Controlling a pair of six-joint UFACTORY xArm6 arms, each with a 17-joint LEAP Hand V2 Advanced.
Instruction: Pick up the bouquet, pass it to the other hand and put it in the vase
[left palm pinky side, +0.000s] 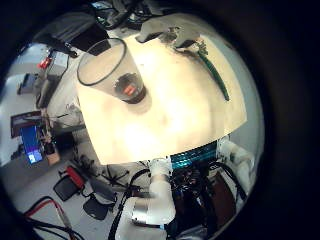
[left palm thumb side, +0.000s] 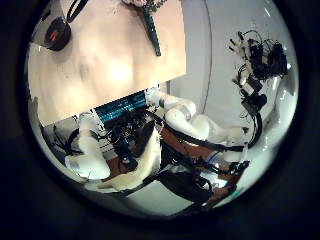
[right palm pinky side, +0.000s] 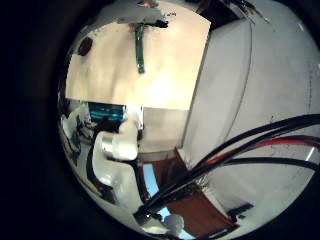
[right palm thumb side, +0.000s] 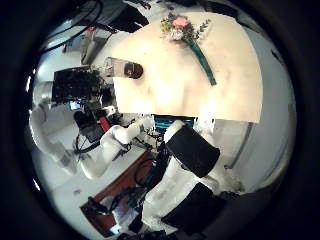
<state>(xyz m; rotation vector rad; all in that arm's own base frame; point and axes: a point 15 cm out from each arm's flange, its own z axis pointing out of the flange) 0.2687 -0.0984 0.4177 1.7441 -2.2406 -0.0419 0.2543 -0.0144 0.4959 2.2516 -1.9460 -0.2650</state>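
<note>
The bouquet (right palm thumb side: 190, 40) lies flat on the table (right palm thumb side: 170, 90), its flower head at the far edge and its long wrapped stem pointing inward. It also shows as a bouquet stem (left palm pinky side: 212, 68), (left palm thumb side: 152, 30), (right palm pinky side: 139, 48). The vase (left palm pinky side: 112, 70), a clear glass with a dark base, stands upright on the table apart from the bouquet; the same vase (right palm thumb side: 128, 70) appears small from the right palm. My left hand (left palm pinky side: 150, 205) and right hand (right palm thumb side: 100, 140) hang well above the table, fingers relaxed, holding nothing.
The table's near edge (left palm pinky side: 160, 150) runs below the vase. Past that edge, cables and small devices (left palm pinky side: 45, 140) lie on the floor. A wall (right palm pinky side: 240, 100) stands beside the table.
</note>
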